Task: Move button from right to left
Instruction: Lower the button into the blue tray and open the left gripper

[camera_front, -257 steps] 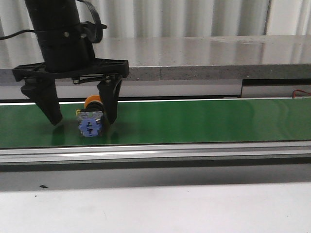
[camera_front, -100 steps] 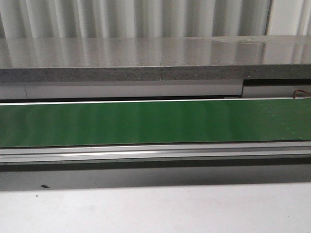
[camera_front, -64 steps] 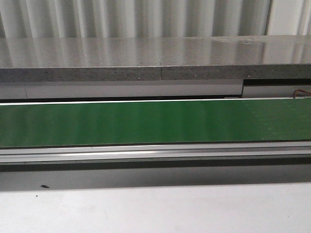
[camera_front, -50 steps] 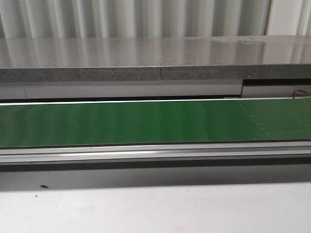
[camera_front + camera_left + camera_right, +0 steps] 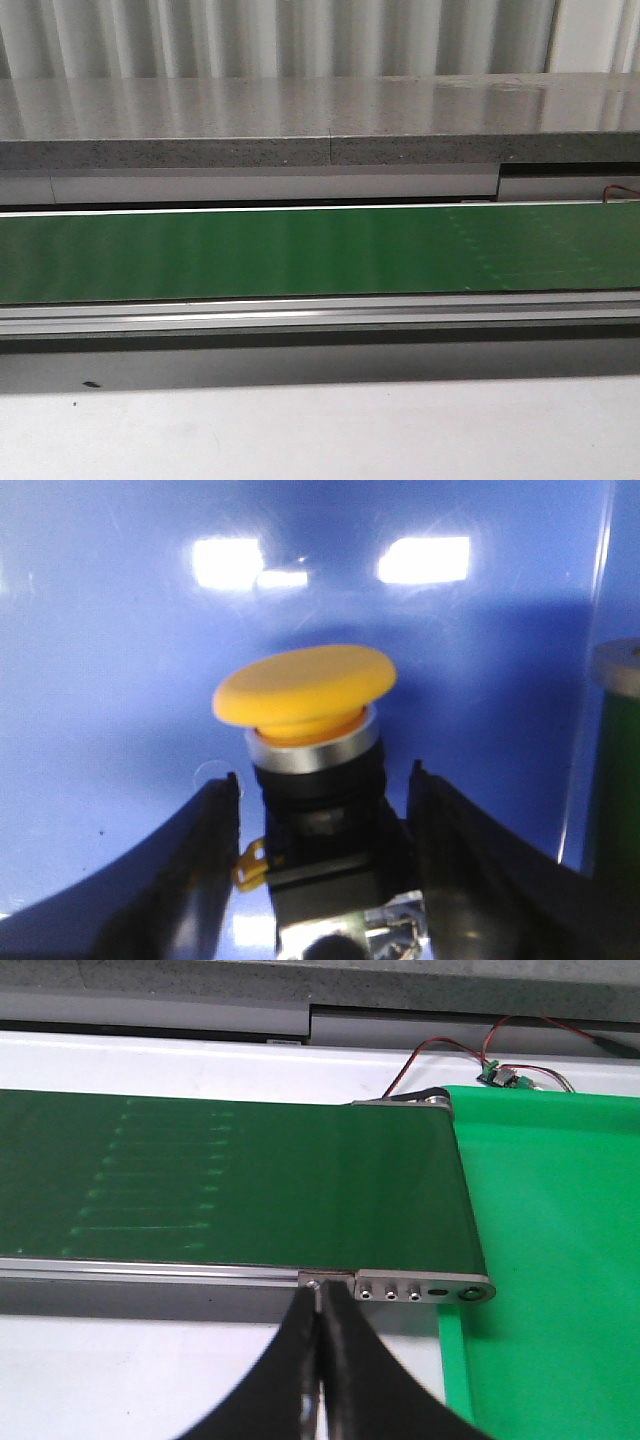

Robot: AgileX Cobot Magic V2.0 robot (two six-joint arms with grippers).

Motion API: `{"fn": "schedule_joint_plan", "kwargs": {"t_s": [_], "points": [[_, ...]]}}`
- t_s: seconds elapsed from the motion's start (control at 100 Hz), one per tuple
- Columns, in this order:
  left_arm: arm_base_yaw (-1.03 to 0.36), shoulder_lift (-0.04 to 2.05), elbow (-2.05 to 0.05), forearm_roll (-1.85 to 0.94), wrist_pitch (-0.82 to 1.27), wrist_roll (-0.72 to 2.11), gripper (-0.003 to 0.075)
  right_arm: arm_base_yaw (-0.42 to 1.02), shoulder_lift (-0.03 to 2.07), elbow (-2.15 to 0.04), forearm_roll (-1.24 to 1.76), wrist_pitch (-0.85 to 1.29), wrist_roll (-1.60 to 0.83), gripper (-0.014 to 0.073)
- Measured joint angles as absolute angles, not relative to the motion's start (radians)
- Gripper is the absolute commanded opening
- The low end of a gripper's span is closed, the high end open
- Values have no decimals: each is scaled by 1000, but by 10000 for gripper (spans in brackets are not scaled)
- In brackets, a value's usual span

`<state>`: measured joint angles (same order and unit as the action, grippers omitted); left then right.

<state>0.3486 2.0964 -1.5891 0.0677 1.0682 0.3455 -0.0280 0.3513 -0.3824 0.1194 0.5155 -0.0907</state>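
Note:
The button (image 5: 305, 690) shows only in the left wrist view: yellow round head, silver ring, black collar and dark body with a brass tab. My left gripper (image 5: 322, 780) is opening to let go of the button, one black finger on each side of its body, with it head-first over a glossy blue surface (image 5: 100, 660). My right gripper (image 5: 320, 1295) is shut and empty, over the white table at the near edge of the green conveyor belt (image 5: 250, 1180). In the front view the belt (image 5: 320, 250) carries nothing, and neither gripper shows there.
A green tray (image 5: 560, 1240) lies past the belt's end, with red and black wires (image 5: 500, 1070) behind it. A grey stone ledge (image 5: 320, 120) runs behind the belt. A green strip with a grey cap (image 5: 615, 770) stands beside the blue surface.
My left gripper stood astride the button on the belt at the left 2.6 s ago. Both have since left the front view, and the belt has stayed bare for the last second.

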Motion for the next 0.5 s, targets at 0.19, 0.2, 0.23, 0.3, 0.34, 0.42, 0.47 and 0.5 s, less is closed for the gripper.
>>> {"fn": "schedule_joint_plan", "kwargs": {"t_s": [0.19,0.2,0.23,0.3,0.34,0.42,0.47,0.5], "points": [[349,2096,-1589,68,1051,345,456,-28,351,-382,119,516,-91,-50],[349,2096,-1589,68,1052,345,454,-28,351,-382,119,516,-91,-50],[349,2092,-1589,68,1047,345,442,-28,351,-382,119,516,-91,-50],[349,2077,-1589,68,1039,345,384,-28,351,-382,119,516,-91,-50],[349,2062,-1589,63,1031,336,334,-28,351,-382,119,516,-91,-50],[349,2023,-1589,42,1009,302,230,-28,351,-382,119,516,-91,-50],[349,1991,-1589,23,991,276,171,-28,351,-382,119,516,-91,-50],[349,1975,-1589,11,984,262,136,-28,351,-382,119,516,-91,-50]]}}
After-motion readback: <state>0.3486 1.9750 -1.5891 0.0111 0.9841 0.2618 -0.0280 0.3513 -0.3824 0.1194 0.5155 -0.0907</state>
